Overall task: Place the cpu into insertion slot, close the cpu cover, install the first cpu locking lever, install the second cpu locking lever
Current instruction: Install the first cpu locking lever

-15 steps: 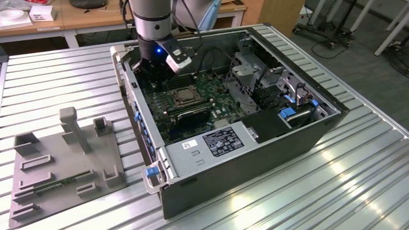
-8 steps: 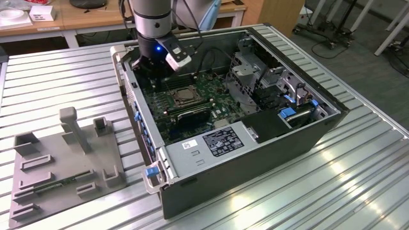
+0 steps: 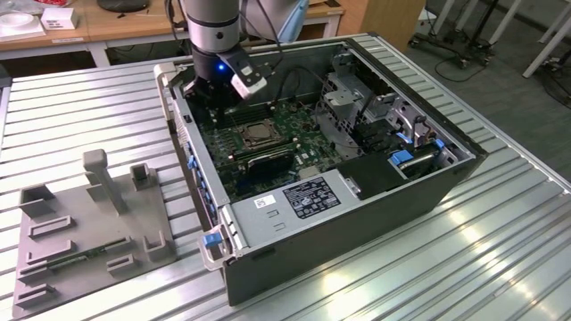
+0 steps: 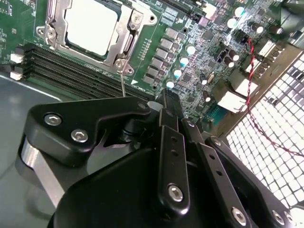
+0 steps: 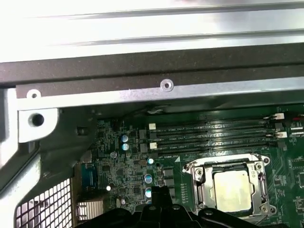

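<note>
Gripper [image 4: 166, 102]: in the second wrist view the black fingers meet at their tips with nothing between them, so we log it as closed and empty. It hangs low over the green motherboard [image 4: 190, 42], inside the open computer case [image 3: 357, 221].

A thin metal lever rod [image 4: 122, 83] sticks out from one corner of the socket, and its free end lies close to the fingertips. We cannot tell whether it touches them.

Just past the rod run the long black memory slots [image 4: 71, 71], side by side along one edge of the socket.

The cpu [image 4: 92, 23] is a pale silvery-tan square with a smooth, flat top. It sits level in the insertion slot [image 3: 253, 134]. The cpu cover [image 4: 126, 35], a thin silvery frame, lies down around it, and the chip shows through the cut-out centre. Both wrist views agree on this.

In the exterior view the arm [image 3: 212, 27] reaches down into the case near its back wall. The case lies on a ribbed metal table [image 3: 89, 107]. A grey fixture tray [image 3: 89, 234] sits close beside the case, toward the exterior view's left.
</note>
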Controlling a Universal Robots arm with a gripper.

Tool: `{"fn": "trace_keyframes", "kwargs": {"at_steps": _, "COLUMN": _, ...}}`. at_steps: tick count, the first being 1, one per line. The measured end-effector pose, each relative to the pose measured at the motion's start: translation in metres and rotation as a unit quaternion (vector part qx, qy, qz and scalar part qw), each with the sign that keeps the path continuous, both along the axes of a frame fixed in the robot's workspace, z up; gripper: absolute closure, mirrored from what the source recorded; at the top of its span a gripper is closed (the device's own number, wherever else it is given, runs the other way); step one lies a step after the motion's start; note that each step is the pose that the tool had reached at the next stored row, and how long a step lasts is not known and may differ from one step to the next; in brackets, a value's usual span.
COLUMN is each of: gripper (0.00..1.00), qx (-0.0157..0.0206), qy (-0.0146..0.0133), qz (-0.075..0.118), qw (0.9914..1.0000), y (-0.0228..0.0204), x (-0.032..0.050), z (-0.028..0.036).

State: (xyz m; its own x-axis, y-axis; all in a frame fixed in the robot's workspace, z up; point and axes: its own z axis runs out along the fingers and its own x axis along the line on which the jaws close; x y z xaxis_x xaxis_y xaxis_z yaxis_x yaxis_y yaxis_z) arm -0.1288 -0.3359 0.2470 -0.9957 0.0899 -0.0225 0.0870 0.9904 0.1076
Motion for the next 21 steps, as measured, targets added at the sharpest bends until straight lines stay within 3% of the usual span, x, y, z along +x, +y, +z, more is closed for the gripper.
{"fn": "trace_keyframes", "kwargs": {"at_steps": 3, "gripper": 0.89, "qx": 0.0038, "qy": 0.0000, "qz": 0.000, "qw": 0.99999, "y": 0.0000, "x": 0.0000, "z": 0.0034}}
{"fn": "trace_keyframes", "kwargs": {"at_steps": 4, "gripper": 0.89, "qx": 0.0078, "qy": -0.0001, "qz": 0.000, "qw": 0.99997, "y": 0.0000, "x": 0.0000, "z": 0.0035}}
{"fn": "trace_keyframes", "kwargs": {"at_steps": 8, "gripper": 0.89, "qx": 0.0411, "qy": 0.0000, "qz": 0.000, "qw": 0.99916, "y": 0.0001, "x": 0.0000, "z": 0.0036}}
{"fn": "trace_keyframes", "kwargs": {"at_steps": 11, "gripper": 0.89, "qx": 0.0462, "qy": 0.0000, "qz": 0.000, "qw": 0.99893, "y": 0.0000, "x": 0.0000, "z": 0.0036}}
{"fn": "trace_keyframes", "kwargs": {"at_steps": 15, "gripper": 0.89, "qx": 0.0621, "qy": 0.0000, "qz": 0.000, "qw": 0.99807, "y": 0.0000, "x": 0.0012, "z": 0.0036}}
{"fn": "trace_keyframes", "kwargs": {"at_steps": 16, "gripper": 0.89, "qx": 0.0635, "qy": 0.0000, "qz": 0.000, "qw": 0.99798, "y": 0.0001, "x": 0.0019, "z": 0.0037}}
{"fn": "trace_keyframes", "kwargs": {"at_steps": 21, "gripper": 0.89, "qx": 0.0639, "qy": 0.0000, "qz": 0.000, "qw": 0.99796, "y": 0.0001, "x": 0.0085, "z": 0.0036}}
